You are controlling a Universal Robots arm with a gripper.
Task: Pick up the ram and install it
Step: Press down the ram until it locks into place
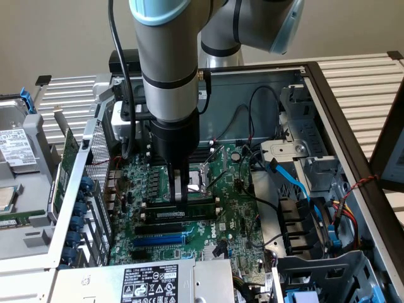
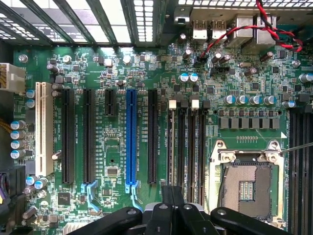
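Exterior view — tool (image 1: 180, 197) closed, pressing ram (image 1: 201, 206)

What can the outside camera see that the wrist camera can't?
The exterior view adds the grey robot arm, the computer case wall, a blue cable and a hard drive. The wrist view adds a white slot and a metal grille. Both share the green motherboard, the blue slot, the processor socket and the shut end effector.

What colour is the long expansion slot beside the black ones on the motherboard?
Blue slot, clearest in the wrist view.
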